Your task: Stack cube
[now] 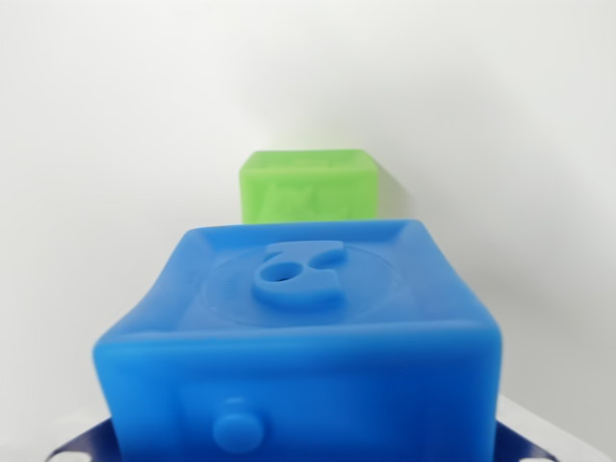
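Close before me sits a blue cube [308, 337], a raised figure on its top face. Behind it, apart, a smaller-looking green cube [308, 185] stands upright.

dark blue claw [308, 448] tips, white-edged

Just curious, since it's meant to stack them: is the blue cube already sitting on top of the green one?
No. The blue cube fills the foreground and the green cube stands behind it, apart, on the white surface.
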Robot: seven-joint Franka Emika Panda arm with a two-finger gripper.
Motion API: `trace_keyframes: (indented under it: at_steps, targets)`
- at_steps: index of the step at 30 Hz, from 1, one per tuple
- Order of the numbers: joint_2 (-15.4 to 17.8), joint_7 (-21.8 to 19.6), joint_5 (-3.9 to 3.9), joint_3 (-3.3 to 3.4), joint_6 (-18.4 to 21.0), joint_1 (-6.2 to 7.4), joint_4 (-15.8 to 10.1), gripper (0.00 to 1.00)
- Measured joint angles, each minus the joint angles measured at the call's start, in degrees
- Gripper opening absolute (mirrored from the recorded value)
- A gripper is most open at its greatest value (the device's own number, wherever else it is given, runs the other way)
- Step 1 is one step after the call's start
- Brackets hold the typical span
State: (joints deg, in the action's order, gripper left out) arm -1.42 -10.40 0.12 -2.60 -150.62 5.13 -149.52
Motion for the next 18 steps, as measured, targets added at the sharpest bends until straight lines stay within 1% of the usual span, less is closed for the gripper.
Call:
trace_keyframes:
  at_steps: [18]
  targets:
    - [-7.0,-0.4,-0.68,0.12,-7.0,0.00,-0.1,0.00]
